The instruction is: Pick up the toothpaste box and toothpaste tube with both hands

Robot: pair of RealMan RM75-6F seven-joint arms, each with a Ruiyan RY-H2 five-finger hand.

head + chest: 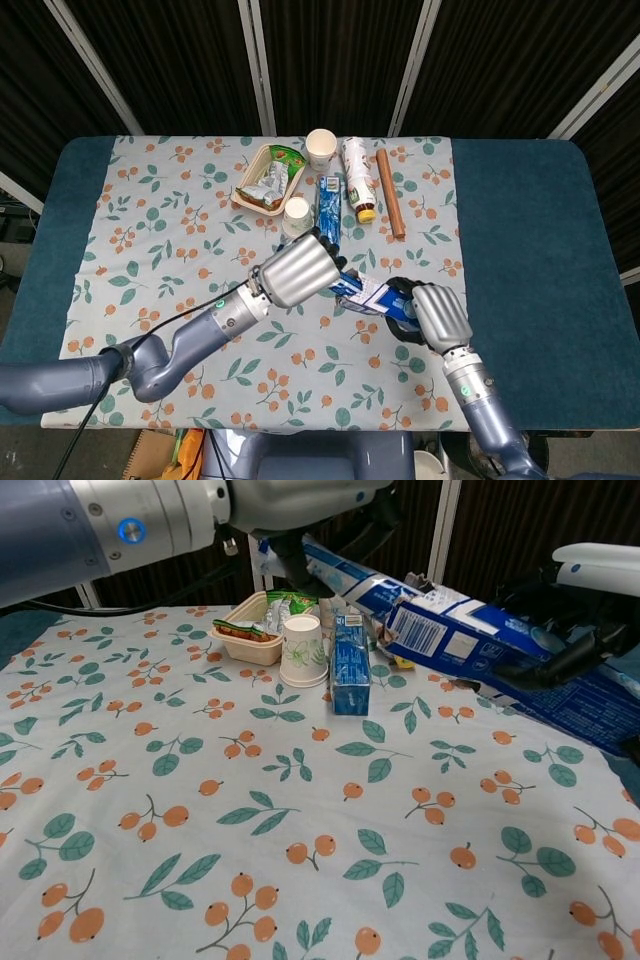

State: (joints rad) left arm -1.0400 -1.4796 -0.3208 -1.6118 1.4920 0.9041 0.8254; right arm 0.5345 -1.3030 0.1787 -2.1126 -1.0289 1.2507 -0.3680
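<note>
My left hand [298,271] holds the blue and white toothpaste tube [343,573] above the cloth, with the tube's cap end inside the torn open end of the toothpaste box [470,642]. In the head view the tube is almost wholly hidden under that hand. My right hand [436,315] grips the far part of the blue box [368,294] and keeps it lifted and slanted toward the left hand. In the chest view the right hand [578,630] shows at the right edge, dark fingers wrapped around the box.
Behind the hands are a paper cup [297,213], a flat-lying blue carton [327,208] and a snack tray [247,186]. Further back are another cup [321,147], a lying bottle [356,166] and a brown stick [390,193]. The flowered cloth [250,810] spreads in front.
</note>
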